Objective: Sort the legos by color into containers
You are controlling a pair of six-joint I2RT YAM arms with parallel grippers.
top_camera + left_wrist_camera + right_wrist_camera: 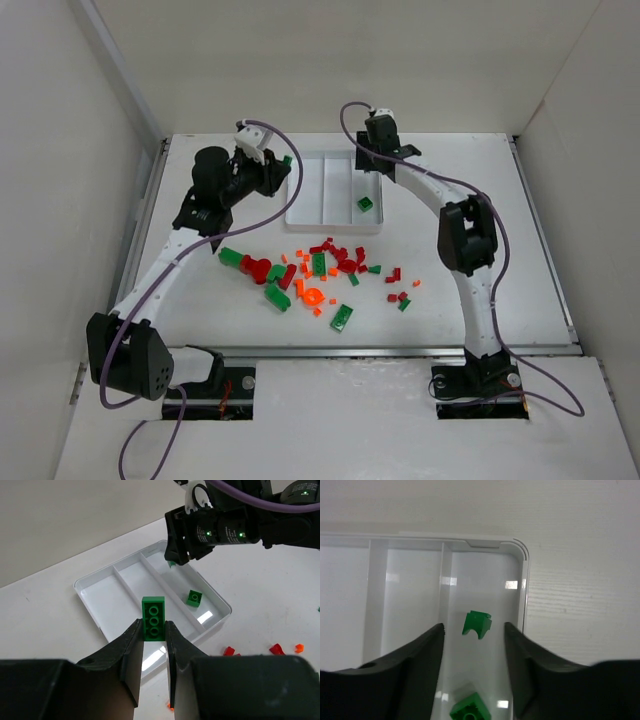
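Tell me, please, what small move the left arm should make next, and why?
Probably carry the green brick held by the left gripper across toward the tray's right compartment, where a green piece already lies; the right gripper hangs open there.

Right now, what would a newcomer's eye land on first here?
The scatter of red, green and orange bricks on the table, in front of the white three-compartment tray. The left end effector grips a long green brick by the tray's left side, while the right end effector hangs open over the right compartment, a small green piece between its jaws touching neither, with a square green brick lying there.
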